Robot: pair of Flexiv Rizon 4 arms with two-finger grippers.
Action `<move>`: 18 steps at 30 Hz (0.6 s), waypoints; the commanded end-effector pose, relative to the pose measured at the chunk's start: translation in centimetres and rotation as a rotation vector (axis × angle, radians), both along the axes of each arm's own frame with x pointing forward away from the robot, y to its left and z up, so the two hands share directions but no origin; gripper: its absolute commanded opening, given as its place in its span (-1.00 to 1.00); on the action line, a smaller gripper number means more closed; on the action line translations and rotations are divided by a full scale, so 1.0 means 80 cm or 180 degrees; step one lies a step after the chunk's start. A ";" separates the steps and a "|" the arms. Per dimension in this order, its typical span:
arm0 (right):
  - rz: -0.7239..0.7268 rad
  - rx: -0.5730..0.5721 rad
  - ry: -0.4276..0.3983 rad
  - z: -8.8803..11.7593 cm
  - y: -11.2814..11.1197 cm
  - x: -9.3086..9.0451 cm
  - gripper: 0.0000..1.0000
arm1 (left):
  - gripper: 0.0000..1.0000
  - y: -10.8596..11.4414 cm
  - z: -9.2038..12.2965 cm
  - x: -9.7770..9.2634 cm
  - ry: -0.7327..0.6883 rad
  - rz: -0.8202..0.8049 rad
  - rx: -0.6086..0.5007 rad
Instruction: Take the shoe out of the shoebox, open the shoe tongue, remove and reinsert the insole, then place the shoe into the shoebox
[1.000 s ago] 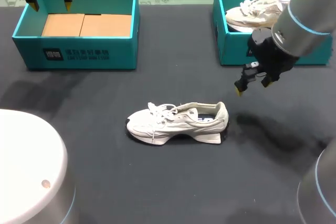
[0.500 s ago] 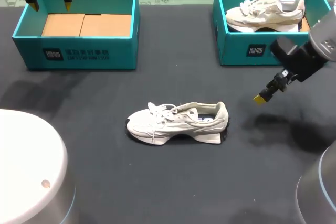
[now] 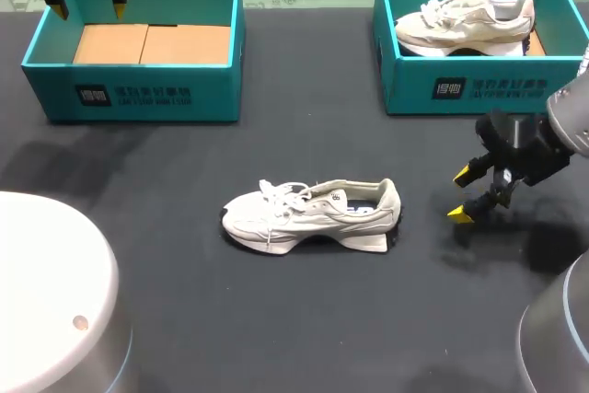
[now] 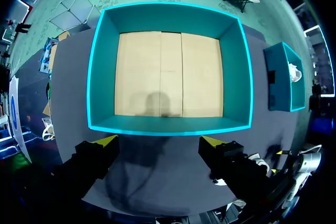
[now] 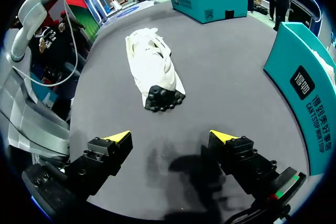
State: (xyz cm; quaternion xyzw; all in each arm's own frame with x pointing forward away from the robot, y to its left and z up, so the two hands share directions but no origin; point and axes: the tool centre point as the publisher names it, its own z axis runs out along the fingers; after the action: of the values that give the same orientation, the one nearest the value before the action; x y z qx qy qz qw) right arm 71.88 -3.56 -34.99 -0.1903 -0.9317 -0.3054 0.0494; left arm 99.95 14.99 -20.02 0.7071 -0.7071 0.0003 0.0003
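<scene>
A white sneaker (image 3: 313, 215) lies on its sole in the middle of the dark table, toe to the left; the right wrist view shows the sneaker (image 5: 153, 70) heel-on, ahead of the fingers. My right gripper (image 3: 465, 194) hangs open just right of the heel, low over the table, nothing between its fingers (image 5: 168, 137). A second white sneaker (image 3: 465, 20) rests in the teal shoebox (image 3: 469, 89) at the back right. My left gripper (image 3: 86, 11) is open above the teal shoebox (image 3: 138, 94) at the back left, whose cardboard floor (image 4: 168, 74) holds nothing.
The right shoebox's side wall (image 5: 304, 93) stands close beside my right gripper. The left shoebox (image 5: 210, 3) shows far ahead beyond the sneaker. A white rounded robot part (image 3: 51, 301) fills the front left corner.
My right arm swung right and down from in front of the right shoebox to a spot beside the sneaker's heel, and its gripper turned. The left arm and the sneaker stayed put.
</scene>
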 end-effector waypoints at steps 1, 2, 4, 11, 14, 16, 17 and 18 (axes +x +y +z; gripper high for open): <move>-0.0082 0.0365 -0.0170 -0.007 -0.006 -0.010 1.00 | 1.00 0.000 0.000 0.000 0.0000 0.0000 0.0002; -0.0082 0.0365 -0.0170 -0.007 -0.006 -0.010 1.00 | 1.00 0.000 0.000 0.000 0.0000 0.0000 0.0002; -0.0082 0.0365 -0.0170 -0.007 -0.006 -0.010 1.00 | 1.00 0.000 0.000 0.000 0.0000 0.0000 0.0002; -0.0113 0.0501 -0.0208 -0.031 -0.007 -0.010 1.00 | 1.00 0.000 0.000 0.000 0.0000 0.0000 0.0002; -0.0116 0.0730 -0.0339 -0.042 -0.007 -0.010 1.00 | 1.00 0.000 0.000 0.000 0.0000 0.0000 0.0002; -0.0120 0.0934 -0.0457 -0.048 -0.007 -0.009 1.00 | 1.00 0.000 0.000 0.000 0.0000 0.0000 0.0002; -0.0106 0.0988 -0.0543 -0.049 -0.007 -0.008 1.00 | 1.00 0.000 0.000 0.000 0.0000 0.0000 0.0002; -0.0098 0.1081 -0.0583 -0.051 -0.006 -0.008 1.00 | 1.00 0.000 0.000 0.000 0.0000 0.0000 0.0002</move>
State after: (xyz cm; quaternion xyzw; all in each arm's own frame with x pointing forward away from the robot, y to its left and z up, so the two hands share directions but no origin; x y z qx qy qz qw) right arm 71.71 -4.00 -37.79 -0.1703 -0.8914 -0.4200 0.0091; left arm 99.95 14.98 -20.02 0.7071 -0.7071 0.0003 0.0004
